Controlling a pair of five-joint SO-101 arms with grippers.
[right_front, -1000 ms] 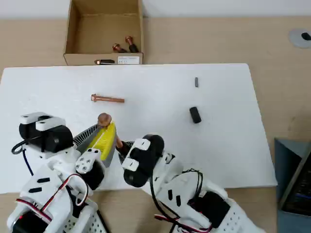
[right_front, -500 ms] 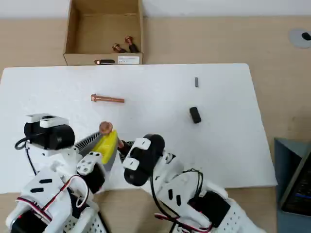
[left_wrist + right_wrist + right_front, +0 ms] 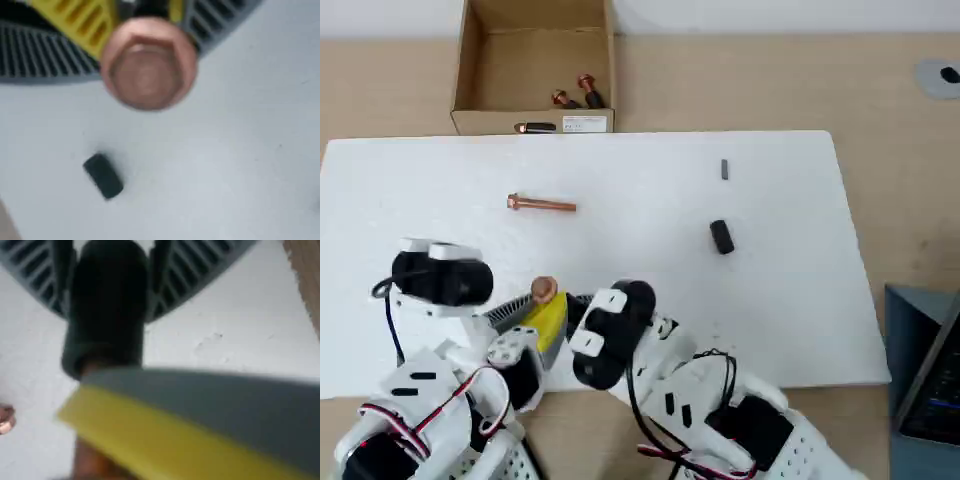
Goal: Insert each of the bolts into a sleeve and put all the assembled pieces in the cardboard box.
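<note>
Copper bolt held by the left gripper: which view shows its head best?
Left wrist view: the copper bolt turns its hexagonal head to the camera. The high view shows it as a small disc; the right wrist view, its shank.

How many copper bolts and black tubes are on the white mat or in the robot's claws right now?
Copper bolts: 2, the loose bolt on the mat and the held bolt in the left gripper.
Black sleeves: 2, the loose sleeve and the held sleeve in the right gripper.
Small dark piece, kind unclear: 1.
Total: 5.
</note>
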